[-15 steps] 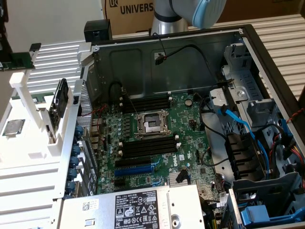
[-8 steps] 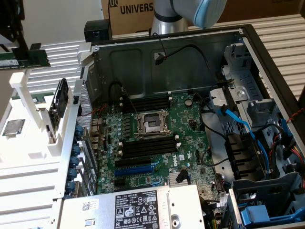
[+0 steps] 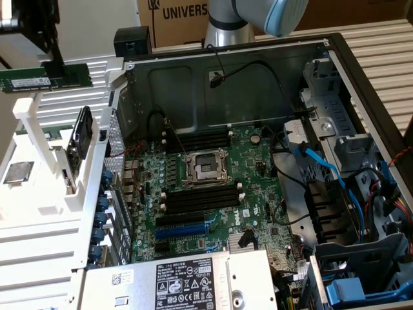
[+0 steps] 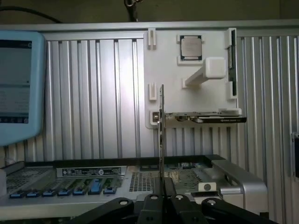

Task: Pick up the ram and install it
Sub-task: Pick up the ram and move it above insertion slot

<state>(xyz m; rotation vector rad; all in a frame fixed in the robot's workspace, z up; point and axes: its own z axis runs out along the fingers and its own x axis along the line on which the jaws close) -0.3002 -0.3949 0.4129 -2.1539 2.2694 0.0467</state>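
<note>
The ram [image 3: 29,81], a long green stick with a white sticker, hangs in the air at the exterior view's upper left, above the white holder rack [image 3: 39,194]. My gripper [image 3: 57,76] is shut on it near its middle. In the wrist view the ram [image 4: 161,130] is edge-on, a thin strip rising from between my gripper's [image 4: 161,189] black fingers. The open computer case holds the green motherboard [image 3: 258,168], with long black memory slots [image 3: 200,139] above and more slots [image 3: 197,201] below the CPU socket [image 3: 206,168]. The ram is well to the left of the case and above it.
On the white rack lie a square silver CPU chip [image 3: 17,172] and a black expansion card [image 3: 79,139]. Blue and black cables [image 3: 335,174] crowd the case's right side, and a power supply [image 3: 187,281] sits at its front. A teach-pendant screen [image 4: 18,84] stands nearby.
</note>
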